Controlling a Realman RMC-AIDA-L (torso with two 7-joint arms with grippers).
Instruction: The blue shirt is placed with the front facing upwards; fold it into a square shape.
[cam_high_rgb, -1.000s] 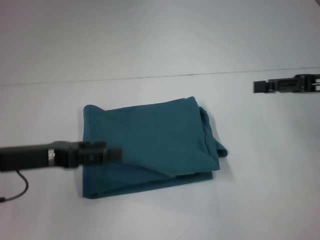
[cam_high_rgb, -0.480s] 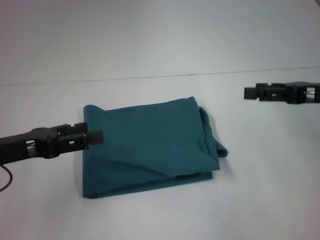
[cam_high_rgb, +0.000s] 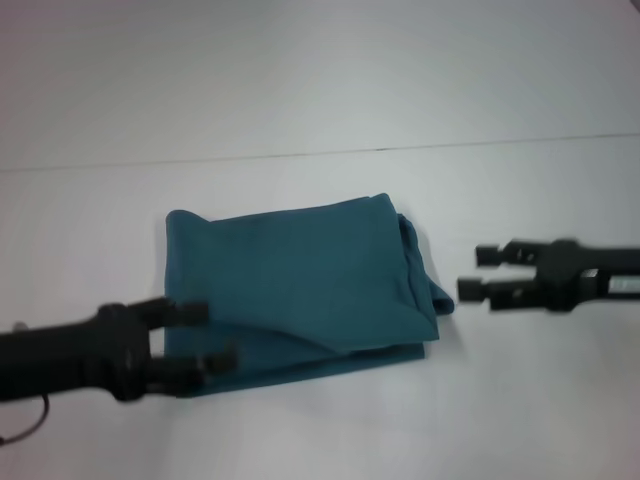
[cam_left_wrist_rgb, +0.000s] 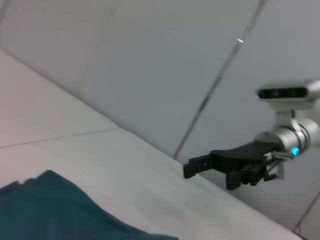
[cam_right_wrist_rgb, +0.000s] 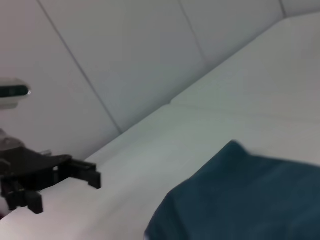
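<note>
Shirt (cam_high_rgb: 300, 290) lies mid-table as a compact, roughly square teal bundle, several layers deep, with no lettering or collar showing. Folding looks nearly finished, in my judgement. What seems left is tidying: the right edge is ragged, with a small lump of cloth poking out at the near-right corner, and the top layer runs at a slant over the near edge instead of lining up.

Left gripper (cam_high_rgb: 200, 335) sits at the shirt's near-left corner, fingers spread, one over the cloth and one at its near edge; whether it touches the fabric is unclear. Right gripper (cam_high_rgb: 480, 272) hovers just right of the bundle, fingers spread and holding nothing, apart from the cloth. The table (cam_high_rgb: 330, 100) is plain white.
</note>
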